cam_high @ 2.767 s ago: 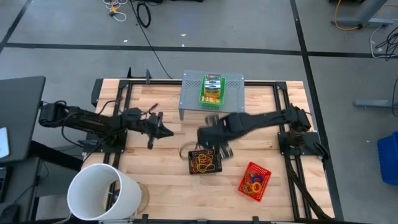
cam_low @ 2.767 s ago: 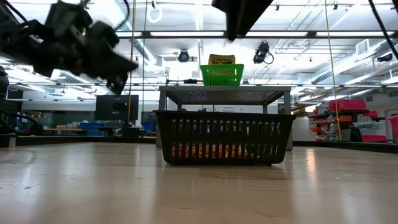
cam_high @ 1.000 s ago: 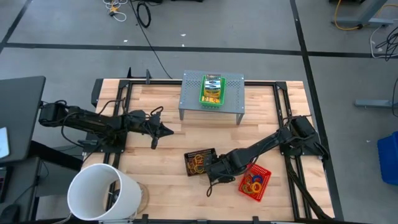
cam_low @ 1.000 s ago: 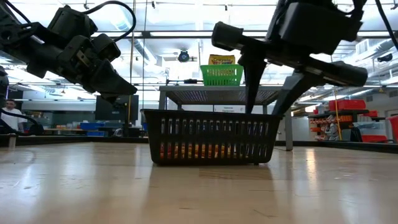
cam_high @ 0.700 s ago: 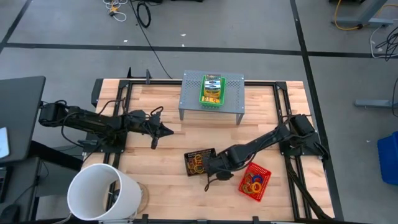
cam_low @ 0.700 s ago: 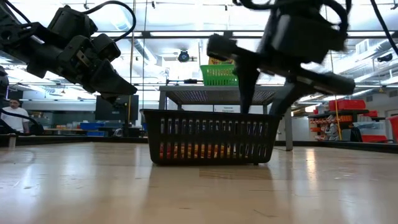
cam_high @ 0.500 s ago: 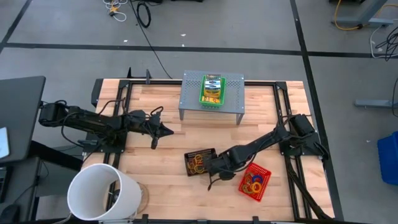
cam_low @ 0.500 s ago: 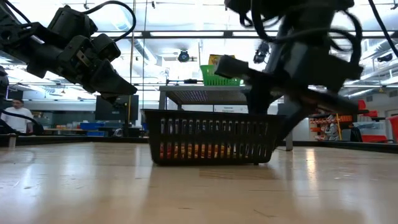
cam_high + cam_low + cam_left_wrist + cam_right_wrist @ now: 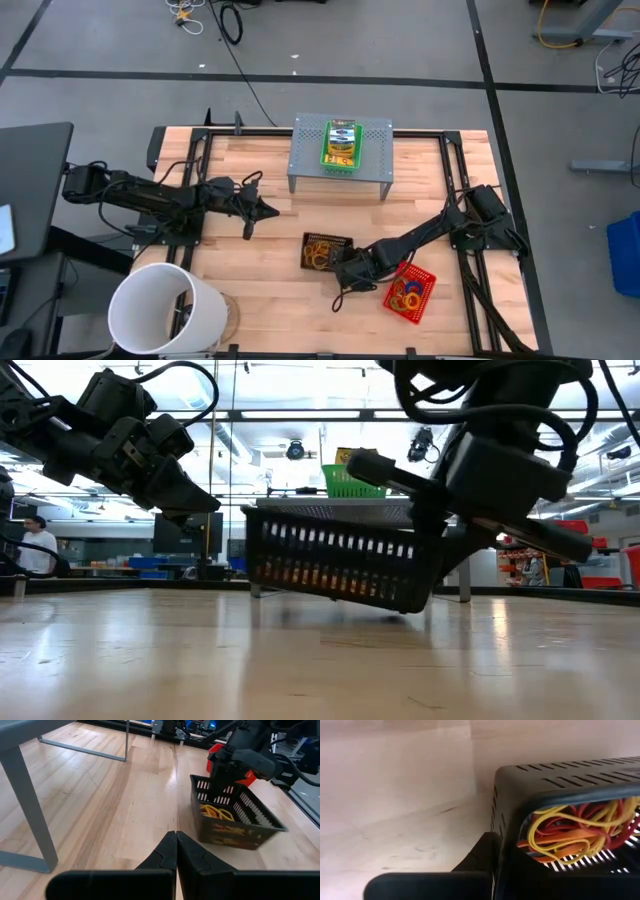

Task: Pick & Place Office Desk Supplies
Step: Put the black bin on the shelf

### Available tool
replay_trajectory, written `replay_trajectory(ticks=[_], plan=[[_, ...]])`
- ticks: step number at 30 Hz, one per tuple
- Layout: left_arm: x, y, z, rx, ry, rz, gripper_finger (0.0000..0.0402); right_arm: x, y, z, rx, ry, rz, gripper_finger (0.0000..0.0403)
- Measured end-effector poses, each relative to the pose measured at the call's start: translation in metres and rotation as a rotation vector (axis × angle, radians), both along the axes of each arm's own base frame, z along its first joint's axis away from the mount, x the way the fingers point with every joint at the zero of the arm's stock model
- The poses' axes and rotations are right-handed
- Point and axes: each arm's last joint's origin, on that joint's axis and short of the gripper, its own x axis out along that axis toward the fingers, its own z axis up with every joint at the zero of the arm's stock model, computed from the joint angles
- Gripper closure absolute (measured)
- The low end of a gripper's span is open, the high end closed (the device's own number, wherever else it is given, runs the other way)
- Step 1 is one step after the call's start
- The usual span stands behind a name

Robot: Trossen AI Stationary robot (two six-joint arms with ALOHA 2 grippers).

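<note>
The right gripper point(image 9: 345, 268) is being kept clamped on the near wall of the black mesh tray point(image 9: 327, 251), one finger inside and one outside, judging by the right wrist view where the rim is pinched right at the camera. In the low view the tray point(image 9: 340, 565) is being tipped, with the gripped end low, close to the table point(image 9: 260, 240), and the far end raised higher.

The tray is being carried mid-table, in front of the grey stand point(image 9: 342, 152), with the red mesh tray point(image 9: 407, 291) of coloured rings just beside it on the right. A tangle of rubber bands point(image 9: 572, 832), yellow, orange and red, is being held inside it.

Handling-wise, a light load is probably being dealt with here. The mesh wall looks stiff enough to be pinched, but since it's only being held by one edge, the whole thing is being levered and will likely swing or tilt further. The bands are soft and loose, so they could be slid toward the low end or spilled if it's tipped much more. A rim grip nearer the middle of a wall would probably be steadier.

The left gripper point(image 9: 262, 210) is being held closed and empty over the left side of the table, well apart from the trays.
</note>
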Motion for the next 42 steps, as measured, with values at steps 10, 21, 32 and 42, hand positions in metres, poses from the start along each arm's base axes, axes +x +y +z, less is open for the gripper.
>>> replay_trajectory(ticks=[10,21,32,42], plan=[[0.0,0.0,0.0,0.0,-0.003,0.0,0.04,-0.004,0.011,0.027,0.149,0.066,-0.355,0.0401],[0.0,0.0,0.0,0.008,-0.004,-0.002,0.04,0.007,0.017,0.104,0.362,0.016,-0.921,0.0402],[0.0,0.0,0.0,0.013,-0.005,-0.004,0.04,-0.018,0.003,0.124,0.153,0.116,-1.229,0.0403],[0.0,0.0,0.0,0.011,-0.005,-0.003,0.04,-0.008,-0.024,0.124,0.177,0.077,-1.415,0.0403]])
